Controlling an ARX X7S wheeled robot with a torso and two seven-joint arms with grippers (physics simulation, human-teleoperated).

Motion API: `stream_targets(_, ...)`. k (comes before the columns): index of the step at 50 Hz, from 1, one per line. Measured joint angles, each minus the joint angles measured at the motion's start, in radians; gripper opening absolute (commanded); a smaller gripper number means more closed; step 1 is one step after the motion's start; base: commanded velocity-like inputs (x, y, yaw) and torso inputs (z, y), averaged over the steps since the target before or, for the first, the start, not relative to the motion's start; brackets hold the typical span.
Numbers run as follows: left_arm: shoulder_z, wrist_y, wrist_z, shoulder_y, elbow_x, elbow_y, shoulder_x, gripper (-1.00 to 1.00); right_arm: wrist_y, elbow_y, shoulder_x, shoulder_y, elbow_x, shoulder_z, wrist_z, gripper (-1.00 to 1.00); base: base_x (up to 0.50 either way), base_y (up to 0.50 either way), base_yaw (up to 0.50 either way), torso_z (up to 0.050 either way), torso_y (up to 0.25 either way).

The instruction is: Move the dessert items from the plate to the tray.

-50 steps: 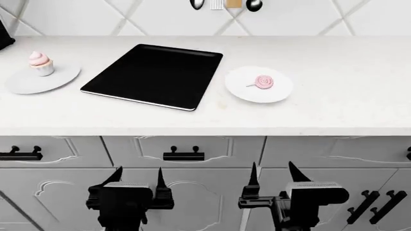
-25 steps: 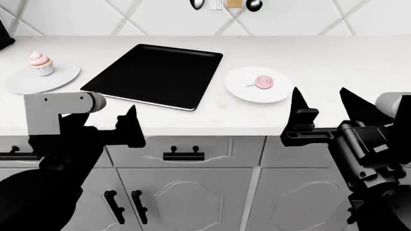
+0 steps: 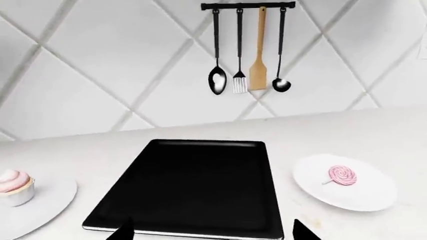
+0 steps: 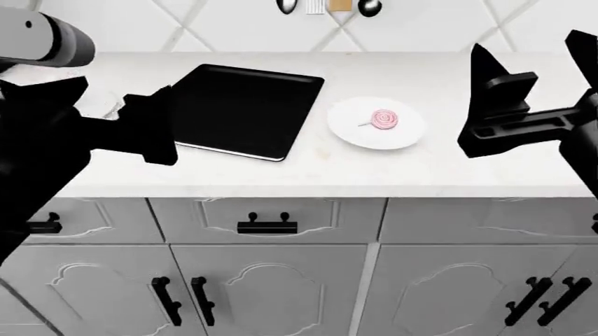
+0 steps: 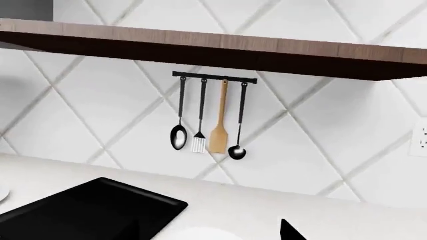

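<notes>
Partly hidden tray [image 4: 245, 108], cupcake [image 3: 13, 186] cropped, left arm [image 4: 56, 133] occluding

Kitchen, white counter [image 4: 449, 168], tiled wall [image 3: 100, 75], hanging utensils [image 3: 247, 55], cabinets [image 4: 280, 280]

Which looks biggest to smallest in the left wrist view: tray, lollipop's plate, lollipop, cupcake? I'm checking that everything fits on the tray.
1. Tray, by far the largest.
2. Lollipop's plate.
3. Cupcake, though the frame edge cuts it off.
4. Lollipop, smallest.
</notes>
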Motion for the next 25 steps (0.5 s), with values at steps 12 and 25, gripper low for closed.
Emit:
stream_targets(12,0.058,0.029,-0.077,-0.104,-0.107,-0.04,-0.062,1.0,-0.016,0.062,0.067,0.113,0.087,-0.067,0.065,1.0,0.0,0.36,0.0,0.0,0.0)
stream_targets(25,0.07,0.032,-0.072,-0.132,-0.095,-0.068,-0.084,1.0,-0.026,0.094,0.092,0.154,0.106,-0.1,0.071,1.0,0.0,0.42,0.0,0.0,0.0)
